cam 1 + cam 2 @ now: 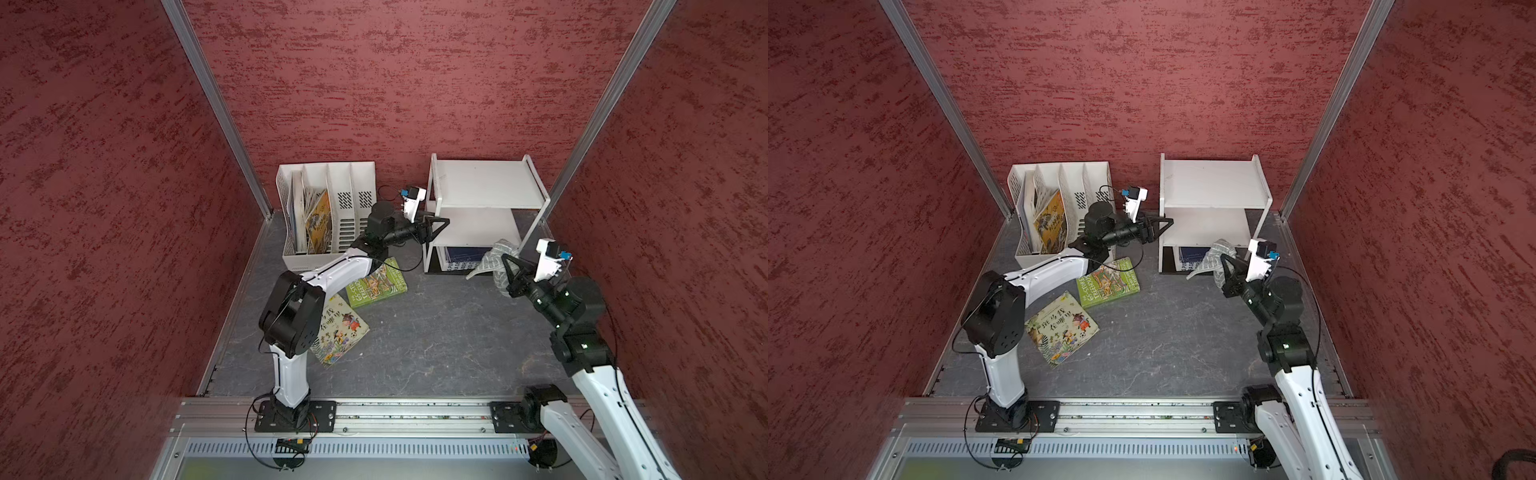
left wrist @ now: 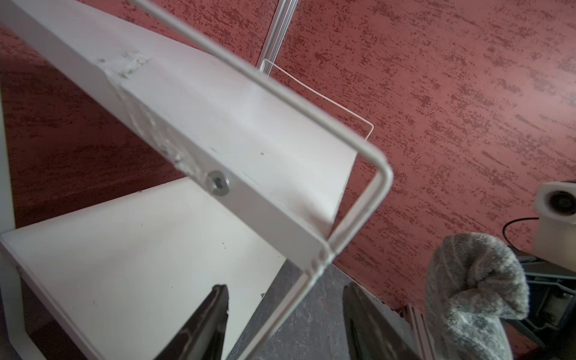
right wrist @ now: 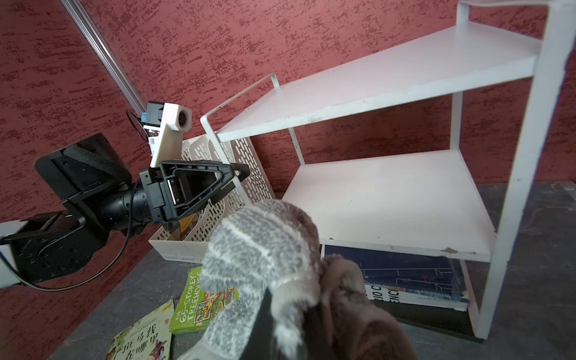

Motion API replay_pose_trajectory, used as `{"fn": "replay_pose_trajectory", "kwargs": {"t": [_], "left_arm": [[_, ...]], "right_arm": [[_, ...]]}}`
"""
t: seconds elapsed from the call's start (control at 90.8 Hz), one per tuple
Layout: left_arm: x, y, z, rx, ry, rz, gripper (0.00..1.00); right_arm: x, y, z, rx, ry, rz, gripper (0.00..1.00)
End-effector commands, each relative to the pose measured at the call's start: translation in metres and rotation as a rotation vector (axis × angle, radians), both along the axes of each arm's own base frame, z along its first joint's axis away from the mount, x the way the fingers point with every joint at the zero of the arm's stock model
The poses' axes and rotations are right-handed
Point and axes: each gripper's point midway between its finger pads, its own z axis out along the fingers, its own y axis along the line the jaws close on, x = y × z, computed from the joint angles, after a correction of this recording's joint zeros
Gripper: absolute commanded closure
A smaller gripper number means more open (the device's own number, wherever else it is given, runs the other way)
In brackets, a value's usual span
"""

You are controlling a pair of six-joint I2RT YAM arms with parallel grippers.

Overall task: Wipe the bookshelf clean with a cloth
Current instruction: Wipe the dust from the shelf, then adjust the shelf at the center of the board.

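The bookshelf (image 1: 486,183) stands at the far side of the table (image 1: 436,340), against the back wall, on my right half. The cloth (image 1: 492,259) is bunched in the right gripper (image 1: 506,262), whose fingers are clamped on it. It hangs just in front of the lowest opening of the bookshelf, near the right front post. Whether it touches the frame, I cannot tell. In the right wrist view the cloth (image 3: 258,249) covers most of these fingers.

The left gripper (image 2: 283,311) is at the left front corner of the bookshelf, just below the top board. Its fingers stand apart, and the thin white tube (image 2: 355,224) of the frame passes between them. Whether they touch it, I cannot tell.

A dark blue book (image 3: 411,277) lies flat on the black base, under the lower white board, and it fills much of this tier. To the left of the bookshelf stands a white file organizer (image 1: 328,208) with some books in its slots, just behind the left arm. A green book (image 1: 380,284) and a picture book (image 1: 340,332) lie on the table in front of it, both partly hidden under this arm.
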Motion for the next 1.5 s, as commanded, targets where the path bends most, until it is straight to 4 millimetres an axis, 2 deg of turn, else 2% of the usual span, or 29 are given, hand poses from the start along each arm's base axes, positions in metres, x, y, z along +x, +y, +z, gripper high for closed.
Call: {"fn": "replay_pose_trajectory", "kwargs": {"t": [0.0, 0.099, 0.209, 0.386, 0.573, 0.793, 0.948, 1.113, 1.377, 1.488], "left_arm": [[-0.008, -0.006, 0.021, -0.070, -0.073, -0.066, 0.50], [-0.013, -0.010, 0.023, -0.078, -0.066, -0.108, 0.62], [-0.018, -0.012, 0.022, -0.077, -0.055, -0.137, 0.70], [-0.026, -0.015, 0.024, -0.084, -0.029, -0.173, 0.76], [-0.042, -0.029, 0.025, -0.080, -0.030, -0.221, 0.84], [-0.057, -0.033, 0.024, -0.078, -0.016, -0.233, 1.00], [-0.071, -0.029, 0.028, -0.073, -0.022, -0.230, 1.00], [-0.093, -0.036, 0.026, -0.041, -0.018, -0.258, 1.00], [-0.122, -0.041, 0.026, -0.032, -0.007, -0.264, 1.00], [-0.137, -0.040, 0.027, -0.027, 0.004, -0.264, 1.00]], "right_arm": [[-0.005, -0.009, -0.006, -0.036, 0.042, -0.047, 0.99], [-0.004, -0.011, -0.009, -0.018, 0.059, -0.063, 0.99], [0.000, -0.014, -0.011, 0.007, 0.078, -0.085, 1.00], [0.004, -0.020, -0.008, 0.030, 0.071, -0.125, 1.00], [0.009, -0.022, 0.000, 0.052, 0.062, -0.127, 1.00], [0.016, -0.038, 0.006, 0.118, 0.090, -0.183, 1.00], [0.025, -0.045, -0.001, 0.262, 0.164, -0.152, 1.00], [0.035, -0.046, -0.018, 0.444, 0.228, -0.087, 1.00], [0.032, -0.044, -0.036, 0.462, 0.257, -0.073, 1.00], [0.031, -0.042, -0.042, 0.525, 0.245, -0.053, 1.00]]}}
